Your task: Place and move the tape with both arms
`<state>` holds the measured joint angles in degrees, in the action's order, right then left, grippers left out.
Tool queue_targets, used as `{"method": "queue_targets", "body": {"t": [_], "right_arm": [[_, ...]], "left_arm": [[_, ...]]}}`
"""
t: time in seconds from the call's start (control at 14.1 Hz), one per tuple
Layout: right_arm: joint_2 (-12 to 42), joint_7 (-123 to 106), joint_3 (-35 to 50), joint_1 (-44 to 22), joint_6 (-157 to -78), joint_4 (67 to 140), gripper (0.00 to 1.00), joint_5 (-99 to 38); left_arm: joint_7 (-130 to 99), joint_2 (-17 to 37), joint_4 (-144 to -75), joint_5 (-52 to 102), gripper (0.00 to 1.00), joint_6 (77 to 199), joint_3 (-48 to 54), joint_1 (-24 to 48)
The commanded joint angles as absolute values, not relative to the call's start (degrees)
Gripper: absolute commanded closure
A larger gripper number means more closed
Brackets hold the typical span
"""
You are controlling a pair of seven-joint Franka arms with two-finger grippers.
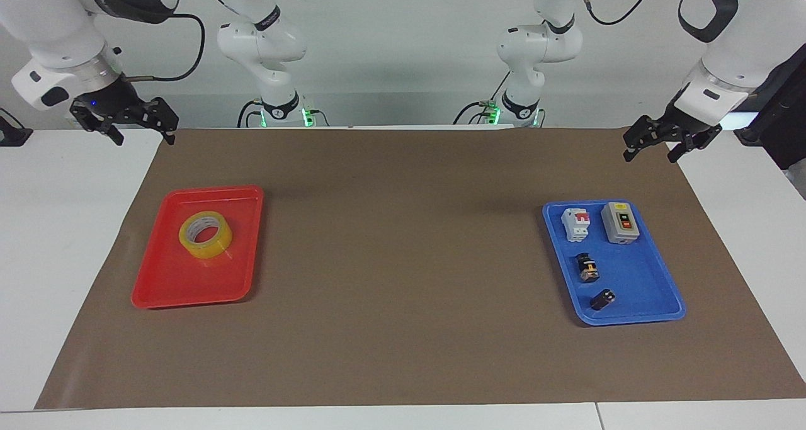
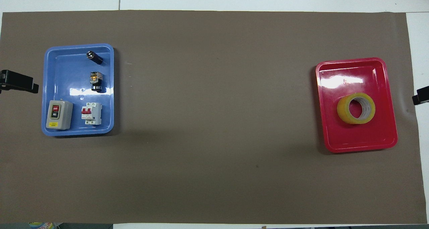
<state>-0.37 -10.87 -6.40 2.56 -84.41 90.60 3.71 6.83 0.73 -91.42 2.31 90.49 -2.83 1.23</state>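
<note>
A glossy round roll of yellow tape (image 1: 205, 235) is lying flat in a smooth red plastic tray (image 1: 160, 286), left of frame centre. The right gripper (image 1: 142, 133) is hanging released at upper left, well apart from the roll; the left gripper (image 1: 650, 150) is waiting released at upper right.

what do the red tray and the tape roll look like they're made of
The red tray looks like glossy moulded plastic: bright glare patches on its floor and rounded rims. The tape appears to be translucent yellow plastic film wound on a white core, probably cardboard, though that can't be confirmed.

Robotics lab, 4 white arms (image 1: 264, 39), bare white wall, brown mat (image 1: 403, 241) on white table (image 1: 63, 228)
</note>
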Motion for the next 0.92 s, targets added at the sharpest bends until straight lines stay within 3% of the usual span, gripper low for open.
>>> {"method": "queue_targets", "body": {"t": [0.0,0.85], "right_arm": [[0.79,-10.11,-6.42,2.03,-83.14,88.68,0.0,3.43],[0.88,-9.93,-7.65,0.53,-84.9,88.86,0.0,3.25]], "left_arm": [[7.29,0.35,-91.49,0.97,0.0,90.79,-2.81,1.49],[7.29,0.35,-91.49,0.97,0.0,90.79,-2.81,1.49]]}}
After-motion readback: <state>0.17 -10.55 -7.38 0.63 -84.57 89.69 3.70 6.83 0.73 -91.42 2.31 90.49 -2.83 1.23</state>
